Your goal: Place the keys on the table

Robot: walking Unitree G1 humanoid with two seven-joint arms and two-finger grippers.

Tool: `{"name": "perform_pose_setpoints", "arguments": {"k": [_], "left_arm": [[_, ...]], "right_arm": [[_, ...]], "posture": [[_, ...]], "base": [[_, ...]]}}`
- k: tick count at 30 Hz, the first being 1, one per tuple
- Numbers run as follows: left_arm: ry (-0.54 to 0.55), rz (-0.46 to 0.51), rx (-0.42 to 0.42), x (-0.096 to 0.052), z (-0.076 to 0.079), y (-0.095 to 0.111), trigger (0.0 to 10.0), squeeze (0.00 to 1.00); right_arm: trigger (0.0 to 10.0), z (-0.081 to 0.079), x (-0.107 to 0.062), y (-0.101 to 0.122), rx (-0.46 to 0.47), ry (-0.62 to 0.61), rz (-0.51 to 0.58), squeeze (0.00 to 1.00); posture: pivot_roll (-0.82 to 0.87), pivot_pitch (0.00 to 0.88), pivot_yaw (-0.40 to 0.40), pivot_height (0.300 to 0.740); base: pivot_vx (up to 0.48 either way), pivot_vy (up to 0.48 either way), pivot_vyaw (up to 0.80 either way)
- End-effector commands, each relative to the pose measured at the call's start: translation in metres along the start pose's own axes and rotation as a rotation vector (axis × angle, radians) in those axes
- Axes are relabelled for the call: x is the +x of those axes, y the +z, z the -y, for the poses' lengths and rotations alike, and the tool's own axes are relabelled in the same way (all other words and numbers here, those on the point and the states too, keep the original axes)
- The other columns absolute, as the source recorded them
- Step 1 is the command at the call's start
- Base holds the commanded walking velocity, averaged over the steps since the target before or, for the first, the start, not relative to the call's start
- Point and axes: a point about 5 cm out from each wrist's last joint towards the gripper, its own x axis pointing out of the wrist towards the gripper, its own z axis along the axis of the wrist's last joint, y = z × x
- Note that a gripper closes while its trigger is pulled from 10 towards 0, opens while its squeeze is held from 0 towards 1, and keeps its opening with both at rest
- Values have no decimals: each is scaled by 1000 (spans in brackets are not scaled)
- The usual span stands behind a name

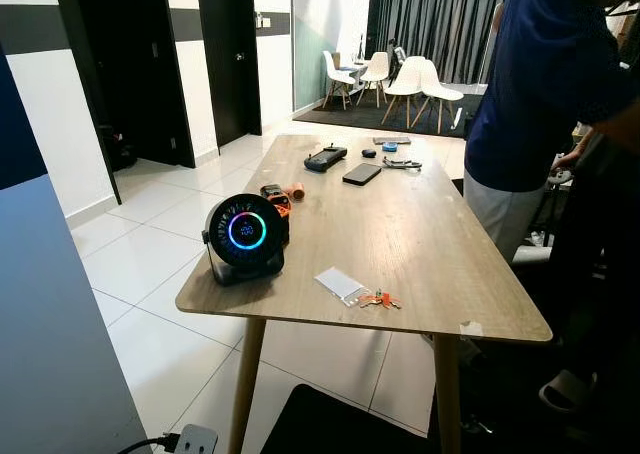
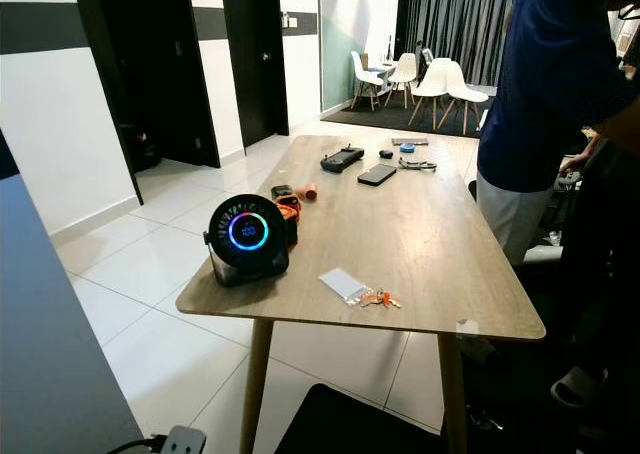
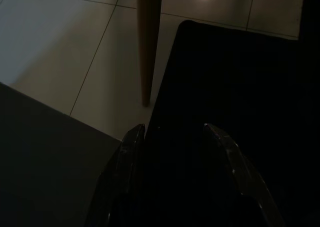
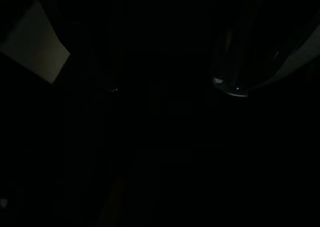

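A small bunch of keys (image 1: pixel 378 299) with orange tags lies on the wooden table (image 1: pixel 420 234), close to its front edge and right beside a white card (image 1: pixel 340 284). In the left wrist view my left gripper (image 3: pixel 174 129) hangs low over a black floor mat (image 3: pixel 240 62) near a table leg (image 3: pixel 148 42). Its two black fingers (image 3: pixel 131 142) stand apart with nothing between them. The right wrist view is very dark, with only a faint glint on one finger (image 4: pixel 231 88).
A round device with a glowing ring (image 1: pixel 246 232) stands at the table's front left, with an orange and black tool (image 1: pixel 278 196) behind it. A phone (image 1: pixel 361 174) and small items lie at the far end. A person in a blue shirt (image 1: pixel 545 84) stands at the right side.
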Motion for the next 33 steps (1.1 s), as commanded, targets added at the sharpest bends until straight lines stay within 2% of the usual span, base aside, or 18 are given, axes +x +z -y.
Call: {"name": "perform_pose_setpoints", "arguments": {"k": [1,20,33], "left_arm": [[-9,-20,-10,0,3,-3,10000,0],[-28,-11,-29,-1,5,-3,10000,0],[-23,-3,-31,-1,5,-3,10000,0]], "right_arm": [[10000,-1,0,-2,-3,-3,-14,0],[10000,1,-1,-6,-8,-4,-24,0],[10000,1,-2,-9,-13,-3,-35,0]], "posture": [[2,4,18,740],[2,1,10,740],[-5,0,8,740]], "base": [[0,0,0],[349,0,0],[0,0,0]]}}
